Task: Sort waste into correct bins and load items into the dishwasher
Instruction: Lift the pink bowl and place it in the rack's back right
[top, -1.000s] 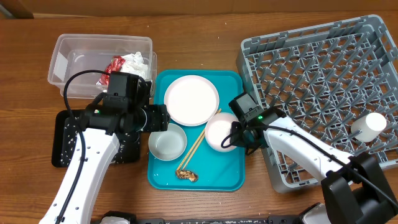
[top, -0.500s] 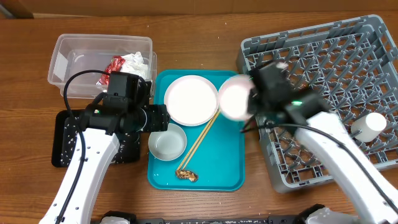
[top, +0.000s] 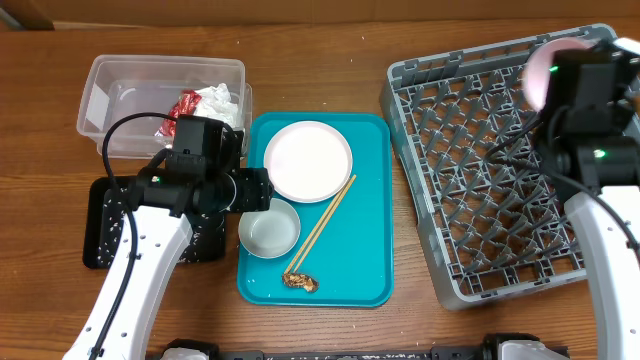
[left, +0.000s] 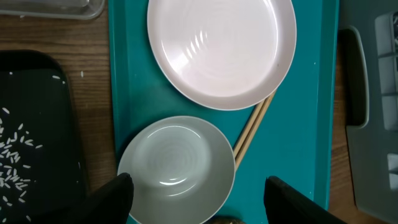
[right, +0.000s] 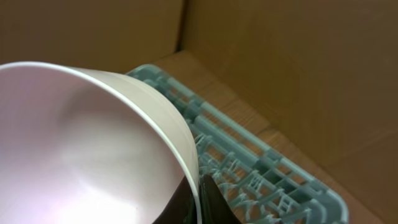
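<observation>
Overhead, the grey dish rack fills the right side of the table, and the teal serving tray lies just left of it. The clear tub stands at back left, with the black tray in front of it, partly under the left arm. The round plate sits at the back of the teal tray, with a pale bowl just beside it. The left gripper hangs over that bowl, fingers spread wide and gripping nothing. The right gripper is clamped on the rim of a pink bowl, held tilted above the rack's back right corner. A white napkin and a red wrapper lie in the tub. Chopsticks and a brown scrap lie on the teal tray. Rice grains are scattered over the black tray.
</observation>
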